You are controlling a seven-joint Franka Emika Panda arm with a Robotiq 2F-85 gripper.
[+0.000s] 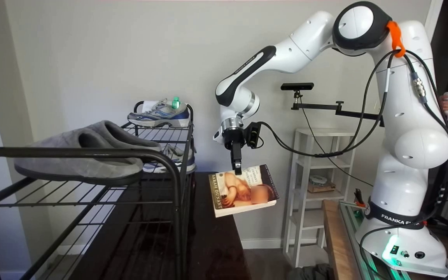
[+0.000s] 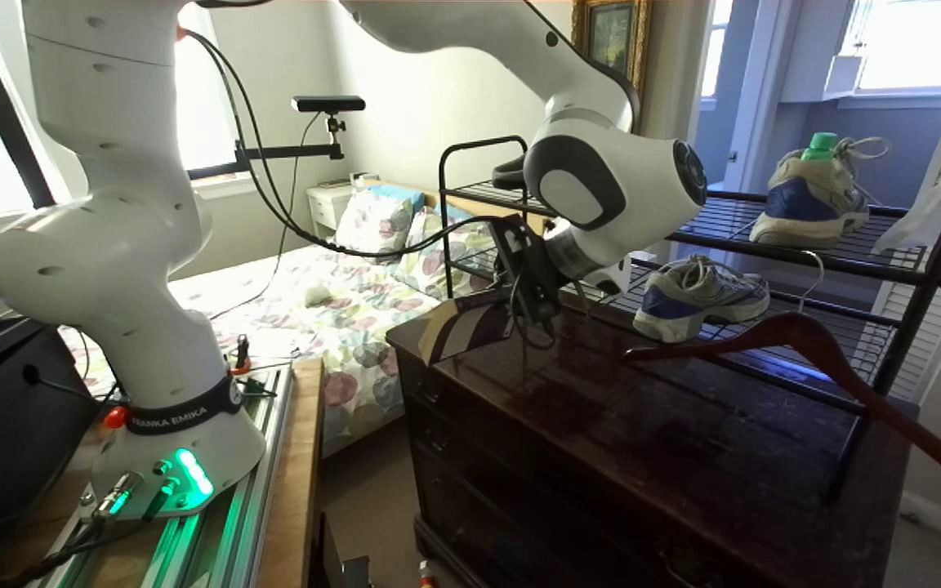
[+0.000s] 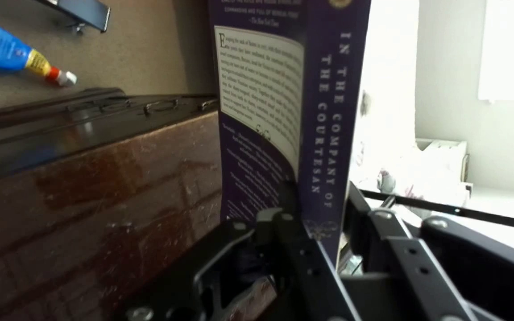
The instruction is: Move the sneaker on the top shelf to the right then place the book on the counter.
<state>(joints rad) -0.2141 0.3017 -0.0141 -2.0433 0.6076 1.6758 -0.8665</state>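
I have the book [image 1: 241,194] pinched across its thickness; in the wrist view my gripper [image 3: 319,200] has a finger on each side of the spine, one touching the back cover. In an exterior view the book hangs tilted, bottom edge rising to the right, front cover toward the camera. The right side of the wire rack [image 1: 177,233] stands to its left, a narrow gap between. The right edge of the dark counter [image 1: 220,249] passes behind the book, so part of the cover shows beyond that edge; its height over the top I cannot tell.

In an exterior view I have it by the counter's far left corner, the bed [image 2: 372,286] beyond. From that corner the top spreads near and right, broad room in front of the rack. A wooden hanger [image 2: 813,335] juts in at the near right.

The sneaker [image 2: 807,200] stands on the top shelf [image 2: 724,220] toward its right end, close to the near edge, a green cap [image 2: 822,145] showing above it. A second sneaker [image 2: 699,300] rests a level lower. Grey slippers [image 1: 76,167] take up the near end of the top shelf in an exterior view.
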